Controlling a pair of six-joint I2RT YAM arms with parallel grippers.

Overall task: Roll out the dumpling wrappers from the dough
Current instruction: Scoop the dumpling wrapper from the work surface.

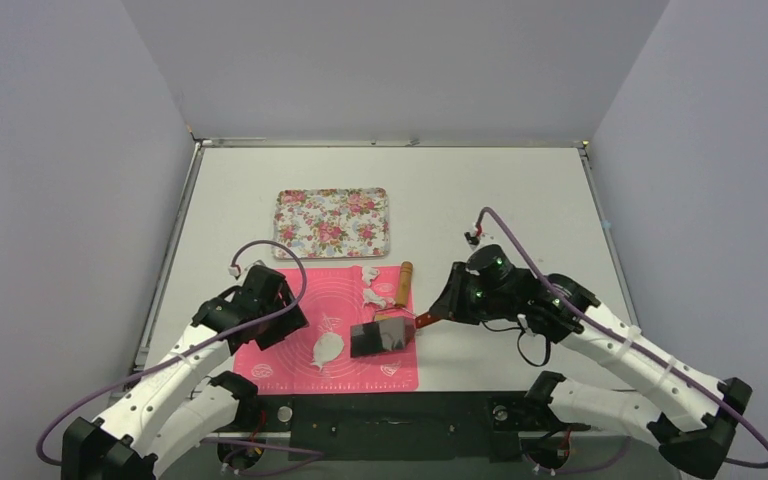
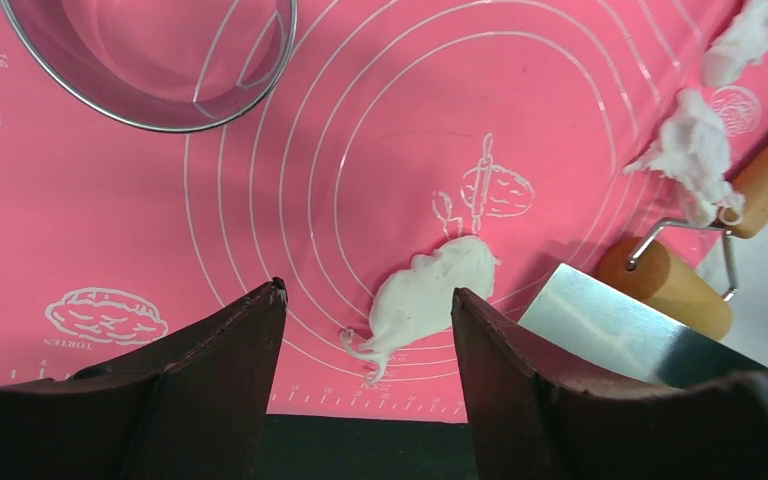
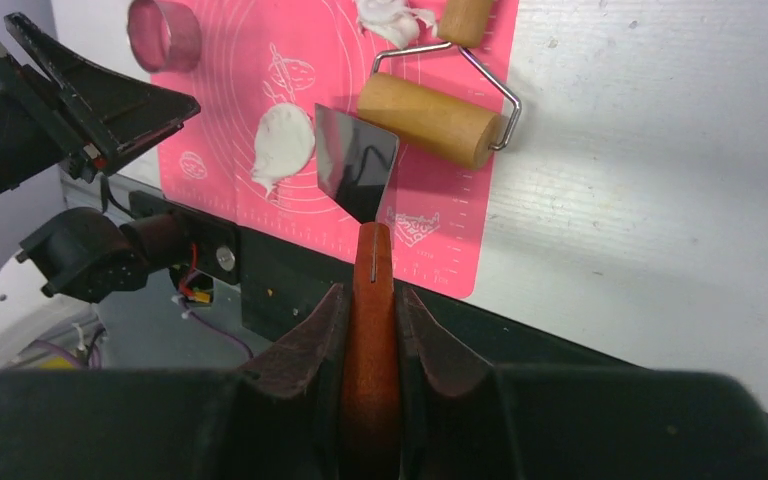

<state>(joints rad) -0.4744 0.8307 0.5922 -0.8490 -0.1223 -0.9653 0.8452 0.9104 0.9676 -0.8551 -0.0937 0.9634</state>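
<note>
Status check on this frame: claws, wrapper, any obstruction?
Left claw open, hovering near the wrapper. Right claw shut on scraper, its blade beside wrapper on pink mat. Roller close beyond the blade.

Floral tray (image 1: 332,222), pink mat (image 1: 360,375), wooden roller (image 3: 430,118), metal scraper (image 3: 355,160), ring cutter (image 3: 175,45) on mat

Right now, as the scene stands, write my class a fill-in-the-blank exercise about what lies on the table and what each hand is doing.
The left hand holds nothing; its jaws stand ____.
The scraper is gripped by the ____ hand.
The flat dough piece lies on a ____ mat.
The ring cutter is made of ____.
Missing words: open; right; pink; metal.
</note>
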